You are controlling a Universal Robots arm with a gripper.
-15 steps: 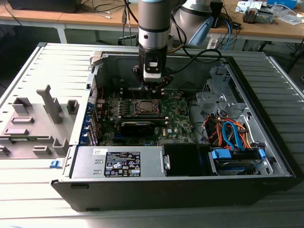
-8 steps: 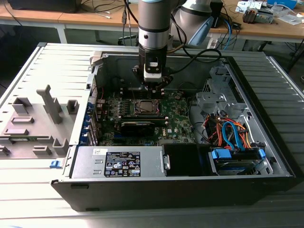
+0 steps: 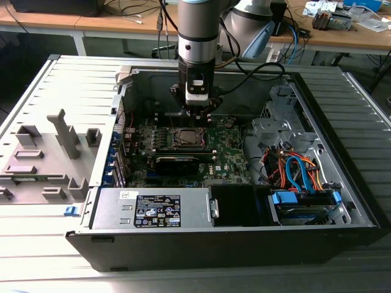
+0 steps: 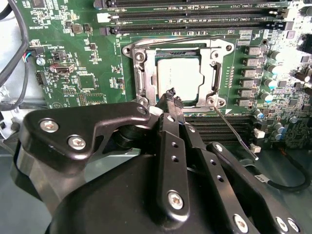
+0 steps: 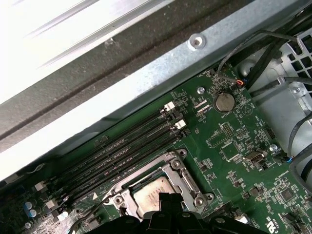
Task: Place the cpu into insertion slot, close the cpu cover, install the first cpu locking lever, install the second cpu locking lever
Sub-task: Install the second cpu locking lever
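In the open computer case, the cpu lies in the insertion slot, its silver-grey top showing through the window of the cpu cover, which lies flat over it. One thin locking lever runs along the socket's edge. A second lever sticks out slantwise from a socket corner, across the black memory slots. My gripper hovers just above the socket's edge, shut with nothing in it. In the exterior view the gripper hangs over the socket. The first wrist view shows the cpu by the gripper tip.
Long black memory slots flank the socket. A black card lies in front of it, the power supply nearer the case front. A drive cage with coloured cables is on the exterior view's right, a grey fixture on its left.
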